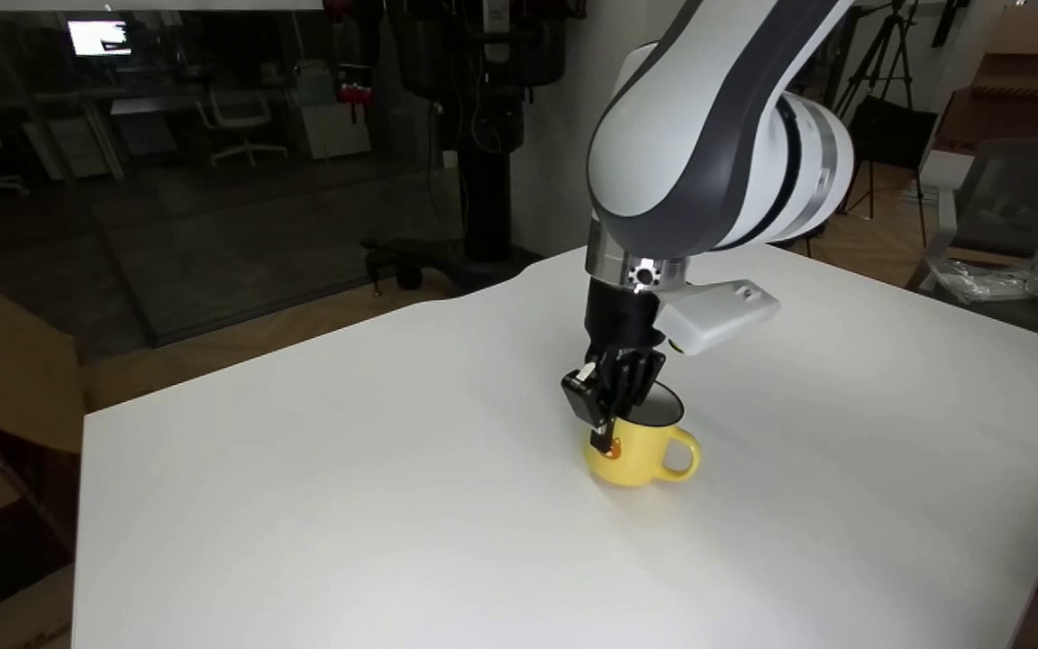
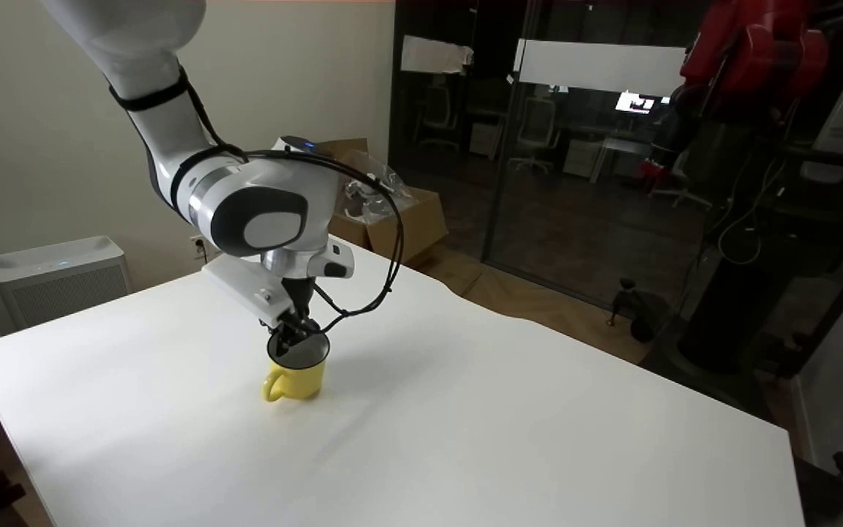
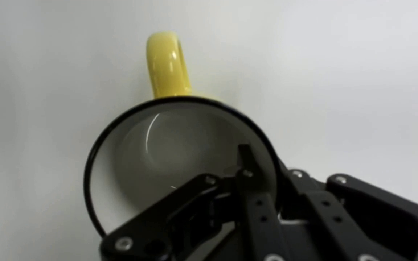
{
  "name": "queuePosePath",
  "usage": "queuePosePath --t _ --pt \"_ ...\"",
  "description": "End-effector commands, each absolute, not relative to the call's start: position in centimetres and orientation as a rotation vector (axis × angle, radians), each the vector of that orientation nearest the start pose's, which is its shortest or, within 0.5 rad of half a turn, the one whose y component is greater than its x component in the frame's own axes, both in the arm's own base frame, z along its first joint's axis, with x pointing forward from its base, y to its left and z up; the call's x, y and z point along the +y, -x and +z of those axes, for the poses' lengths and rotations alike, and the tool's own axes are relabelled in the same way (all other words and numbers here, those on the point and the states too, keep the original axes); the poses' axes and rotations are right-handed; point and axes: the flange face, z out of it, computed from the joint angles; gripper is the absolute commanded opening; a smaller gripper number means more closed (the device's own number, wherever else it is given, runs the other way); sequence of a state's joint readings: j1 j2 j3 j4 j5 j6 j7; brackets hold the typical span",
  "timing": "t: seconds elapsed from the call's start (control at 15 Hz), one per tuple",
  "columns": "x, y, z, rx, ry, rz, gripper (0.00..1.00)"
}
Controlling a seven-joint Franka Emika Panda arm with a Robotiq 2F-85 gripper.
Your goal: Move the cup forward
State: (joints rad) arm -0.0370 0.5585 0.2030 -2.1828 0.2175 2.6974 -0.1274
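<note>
A yellow cup (image 1: 641,458) with a dark rim and a pale grey inside stands upright in both exterior views (image 2: 303,382). I cannot tell whether its base touches the white table. Its handle points to the right in an exterior view and to the top of the wrist view (image 3: 169,65). My black gripper (image 1: 614,424) straddles the cup's wall from above, away from the handle. In the wrist view the gripper (image 3: 266,161) has one finger inside the cup and one outside, with the wall pinched between them. The outer fingertip lies over a small orange print.
The white table (image 1: 348,478) spreads around the cup. A cardboard box (image 1: 28,370) stands on the floor beyond the table's edge. A black wheeled stand (image 1: 487,180) is behind the table. A black cable (image 2: 398,241) loops from the arm.
</note>
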Motion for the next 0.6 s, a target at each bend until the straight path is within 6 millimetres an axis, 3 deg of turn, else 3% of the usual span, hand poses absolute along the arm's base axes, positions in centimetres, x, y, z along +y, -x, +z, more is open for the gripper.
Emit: queuePosePath --t 0.0,0.53 --pt "7.3 -53.8 15.0 -0.039 2.922 0.041 0.43" --pt "6.6 -54.2 17.6 -0.021 2.934 -0.016 0.96"
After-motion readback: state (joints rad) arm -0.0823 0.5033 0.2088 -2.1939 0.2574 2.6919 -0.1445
